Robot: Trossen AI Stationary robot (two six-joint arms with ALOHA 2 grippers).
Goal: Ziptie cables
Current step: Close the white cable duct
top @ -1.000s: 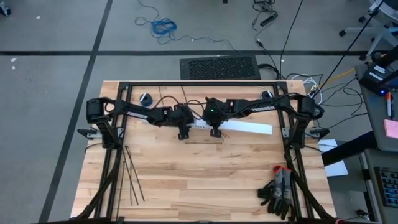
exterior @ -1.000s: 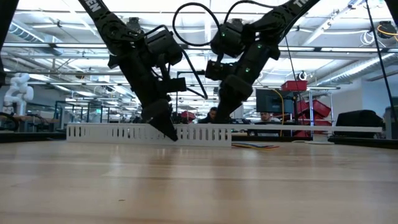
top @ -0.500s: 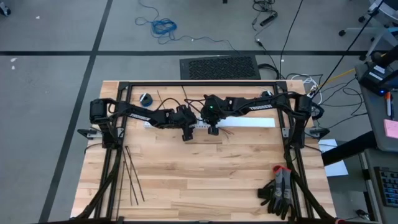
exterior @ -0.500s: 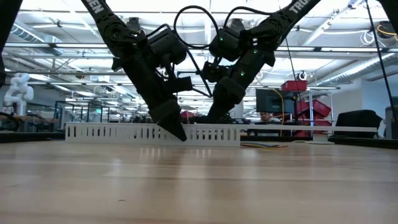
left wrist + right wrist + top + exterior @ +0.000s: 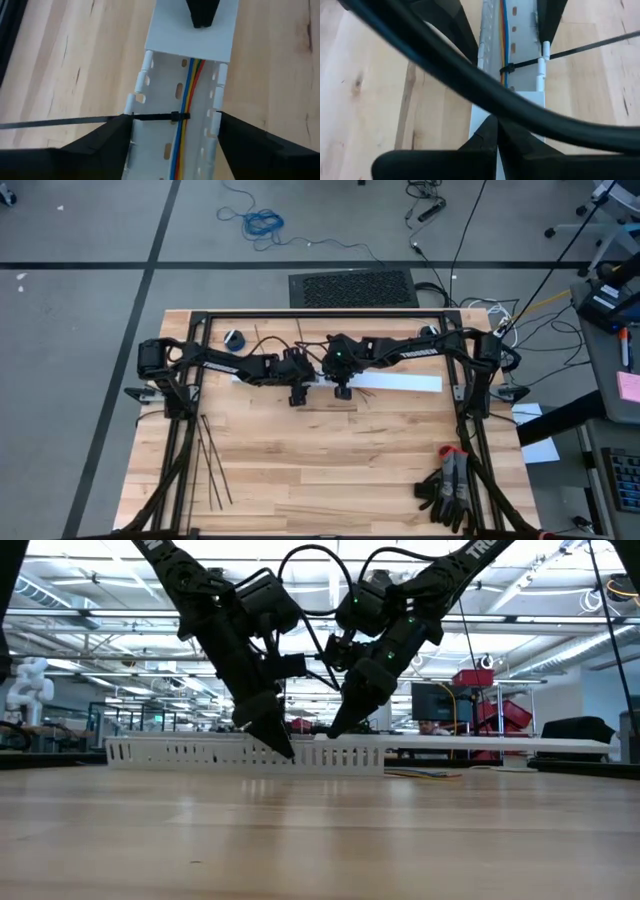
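Here, both arms meet over the far middle of the wooden worktop (image 5: 330,460), above a long white slotted duct (image 5: 187,90) that lies flat there. The left end effector (image 5: 175,137) straddles the duct, its two dark fingers spread wide to either side of the walls and holding nothing. Inside the channel run the cables (image 5: 186,120), thin blue, yellow and red wires lying lengthwise along the duct floor. One ziptie (image 5: 90,120) crosses the duct through its side slots and over the wires, its small head sitting on them and its long tail reaching out over the worktop. The right end effector (image 5: 496,135) has its fingers pressed together, tip resting on the covered part of the duct just beyond the ziptie. Spare zipties (image 5: 210,465) lie near the worktop's left edge, a pair of gloves (image 5: 447,488) at its near right corner.
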